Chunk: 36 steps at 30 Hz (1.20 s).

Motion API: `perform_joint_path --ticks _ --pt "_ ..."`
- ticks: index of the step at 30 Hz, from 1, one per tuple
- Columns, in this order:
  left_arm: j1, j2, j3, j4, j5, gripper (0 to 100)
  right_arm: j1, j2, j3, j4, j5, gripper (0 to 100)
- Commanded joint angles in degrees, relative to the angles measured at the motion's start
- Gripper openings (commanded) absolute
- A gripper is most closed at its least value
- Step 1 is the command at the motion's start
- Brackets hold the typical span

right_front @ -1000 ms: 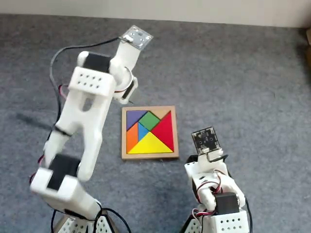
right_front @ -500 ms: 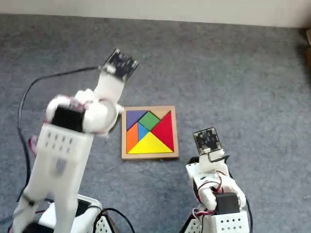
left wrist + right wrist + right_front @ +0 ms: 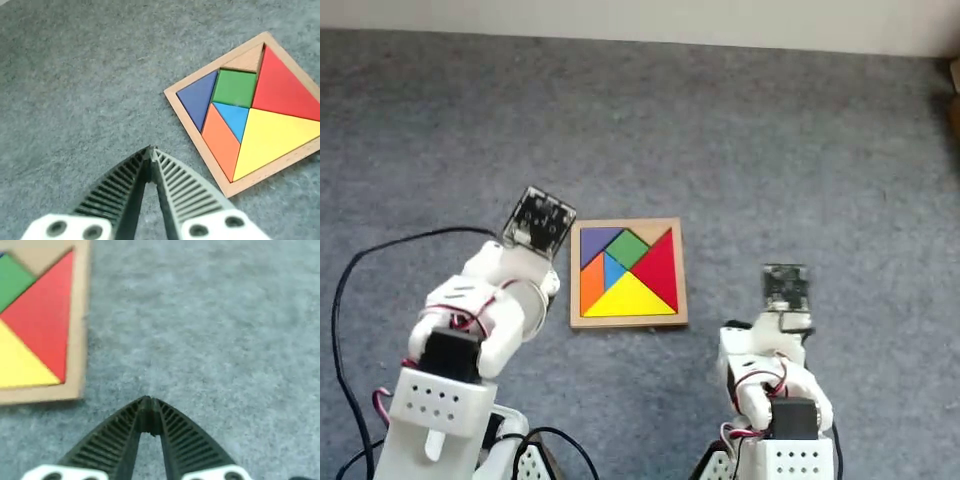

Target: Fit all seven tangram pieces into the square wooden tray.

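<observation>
Tray first: in the high view the square wooden tray point(image 3: 625, 322) lies at the centre of the frame on grey carpet point(image 3: 820, 150). Its sides run parallel to the frame edges and, being square, it has no long axis. The yellow triangle point(image 3: 630, 297) sets its long edge along the lower wall and the red triangle point(image 3: 660, 268) along the right wall. A pale wedge point(image 3: 651, 232) under the upper wall may be a wood-coloured piece or a bare gap; I cannot tell which. The left arm is still drawing back just left of the tray and the right arm sits folded at lower right, both clear of the tray, probably because the fitting looks finished or nearly so. In the left wrist view the left gripper point(image 3: 150, 150) has its fingers pressed together on nothing, above carpet near the tray point(image 3: 228, 189), which shows corner-on. In the right wrist view the right gripper point(image 3: 146, 401) is likewise closed and empty, over carpet beside the tray's wall point(image 3: 80, 340).
</observation>
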Motion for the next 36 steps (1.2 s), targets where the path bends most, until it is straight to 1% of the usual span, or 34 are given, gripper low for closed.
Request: perform_joint_path --ticks 1,6,9,14,18,20,25,36 --pt "-1.4 -4.7 4.5 -3.1 0.4 1 1.1 -1.1 6.8 0.0 -1.5 0.5" --pt "-5.1 -12.4 12.7 -4.0 0.4 1 1.1 -1.1 6.8 0.1 -1.5 0.5" --pt "-6.3 -18.2 17.4 -3.7 0.4 1 1.0 -1.1 6.7 0.1 -1.4 0.5" --pt "-8.3 -28.6 26.2 -3.6 1.0 10 1.0 -0.8 6.7 0.5 -1.4 0.5" --pt "-12.3 -36.6 31.4 -3.8 8.1 14 1.2 -0.8 6.7 0.6 -1.4 0.5" --pt "-13.8 -36.2 32.6 -3.9 9.2 15 1.2 -0.8 6.7 0.6 -1.4 0.5" --pt "-16.2 -35.1 33.7 -3.6 9.1 15 1.2 -0.8 6.7 0.6 -1.4 0.5" --pt "-16.0 -34.8 33.7 -3.5 9.1 15 1.2 -0.8 6.7 0.6 -1.4 0.5"
